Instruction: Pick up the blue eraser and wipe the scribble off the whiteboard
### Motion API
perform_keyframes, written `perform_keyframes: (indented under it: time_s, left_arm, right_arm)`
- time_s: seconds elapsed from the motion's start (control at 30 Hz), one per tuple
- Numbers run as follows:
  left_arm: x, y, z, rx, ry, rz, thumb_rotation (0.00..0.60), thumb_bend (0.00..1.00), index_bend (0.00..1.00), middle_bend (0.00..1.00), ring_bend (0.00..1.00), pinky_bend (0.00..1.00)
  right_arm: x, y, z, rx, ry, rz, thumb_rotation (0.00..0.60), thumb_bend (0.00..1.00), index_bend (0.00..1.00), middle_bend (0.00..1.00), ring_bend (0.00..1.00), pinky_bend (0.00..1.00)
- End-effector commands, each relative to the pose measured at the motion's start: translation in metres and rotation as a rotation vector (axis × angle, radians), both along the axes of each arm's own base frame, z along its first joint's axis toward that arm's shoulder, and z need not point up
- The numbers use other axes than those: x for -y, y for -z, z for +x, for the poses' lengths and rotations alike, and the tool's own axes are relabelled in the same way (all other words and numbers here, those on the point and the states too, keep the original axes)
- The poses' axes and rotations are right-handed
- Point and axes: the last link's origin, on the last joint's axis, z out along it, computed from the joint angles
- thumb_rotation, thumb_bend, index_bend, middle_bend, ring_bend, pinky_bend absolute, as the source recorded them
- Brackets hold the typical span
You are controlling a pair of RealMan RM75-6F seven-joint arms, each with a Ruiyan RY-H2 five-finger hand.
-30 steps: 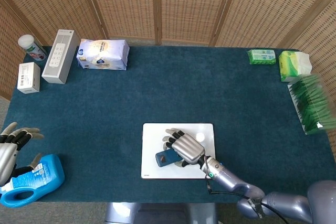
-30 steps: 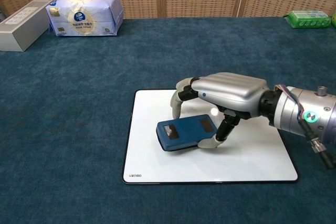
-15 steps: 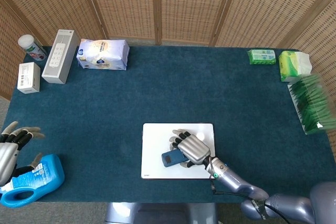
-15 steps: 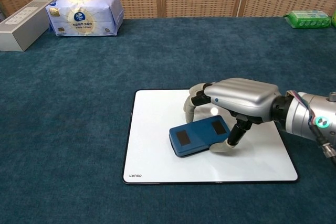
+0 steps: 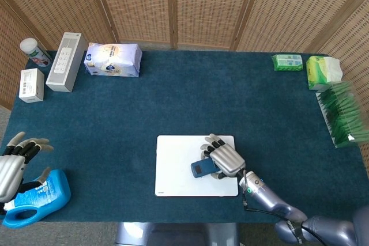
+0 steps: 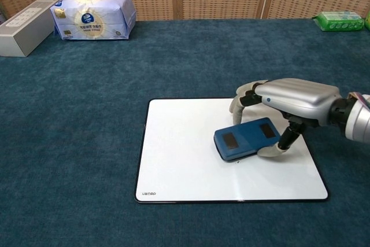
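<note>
Blue eraser (image 6: 245, 137) flat on white whiteboard (image 6: 179, 166), right side, gripped

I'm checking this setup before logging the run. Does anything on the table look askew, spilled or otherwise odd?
Nothing looks spilled or damaged. The right hand holds the blue eraser flat on the whiteboard, which lies square. One oddity: a blue bottle lies on its side at the table's near-left edge beside the left hand.

Wicker screens (image 5: 173, 4) (folding) behind table (image 5: 202, 102).
</note>
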Motion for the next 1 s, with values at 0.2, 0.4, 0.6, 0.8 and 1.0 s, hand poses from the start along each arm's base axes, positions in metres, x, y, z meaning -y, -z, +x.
perform_keyframes:
  time_s: [0.2,0.4,0.6,0.8,1.0]
  left_arm:
    - [-0.001,0.003,-0.002,0.006,-0.004,-0.009,0.6,0.43,0.34,0.27,0.23,0.08]
    - [0.001,0.0,-0.007,0.008,-0.015,0.001,0.6,0.43,0.34,0.27,0.23,0.08]
    - [0.003,-0.002,-0.011,0.01,-0.026,0.006,0.6,0.43,0.34,0.27,0.23,0.08]
    - [0.005,-0.006,-0.014,0.01,-0.033,0.017,0.6,0.43,0.34,0.27,0.23,0.08]
    - [0.005,-0.004,-0.012,0.012,-0.026,0.012,0.6,0.43,0.34,0.27,0.23,0.08]
  right_arm:
    - [-0.001,-0.007,-0.003,0.011,0.016,-0.019,0.6,0.21,0.62,0.19,0.0,0.0]
    - [0.001,0.003,0.012,0.03,-0.002,0.003,0.6,0.21,0.62,0.16,0.0,0.0]
    - [0.002,0.021,0.033,0.039,-0.031,0.039,0.6,0.21,0.61,0.15,0.0,0.0]
    - [0.005,0.029,0.036,0.025,-0.027,0.044,0.6,0.21,0.58,0.17,0.0,0.0]
    - [0.004,0.027,0.026,0.017,0.004,0.037,0.6,0.21,0.57,0.17,0.0,0.0]
